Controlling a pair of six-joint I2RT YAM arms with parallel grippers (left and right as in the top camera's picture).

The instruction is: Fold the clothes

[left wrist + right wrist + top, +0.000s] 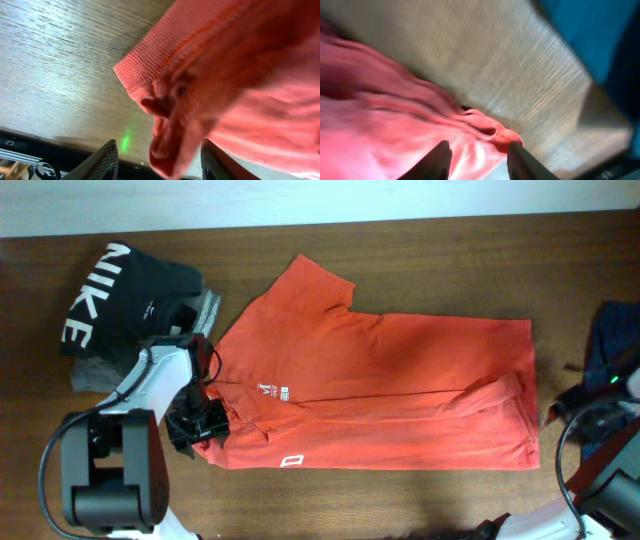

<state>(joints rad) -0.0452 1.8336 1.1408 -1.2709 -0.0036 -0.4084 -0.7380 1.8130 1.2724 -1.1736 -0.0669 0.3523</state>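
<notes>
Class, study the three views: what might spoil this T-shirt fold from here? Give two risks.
The left gripper has only a bunched ribbed edge of the T-shirt between its fingers; it may slip or crease. The black NIKE garment lies close beside the left arm, so a swing might snag it.

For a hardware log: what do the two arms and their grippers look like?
Both arms have white links and black joint housings, with thin black cables looping alongside. The left arm has a bulky dark-grey cylindrical base. The right arm shows a small green light. The left gripper and right gripper have dark tapered fingers.
</notes>
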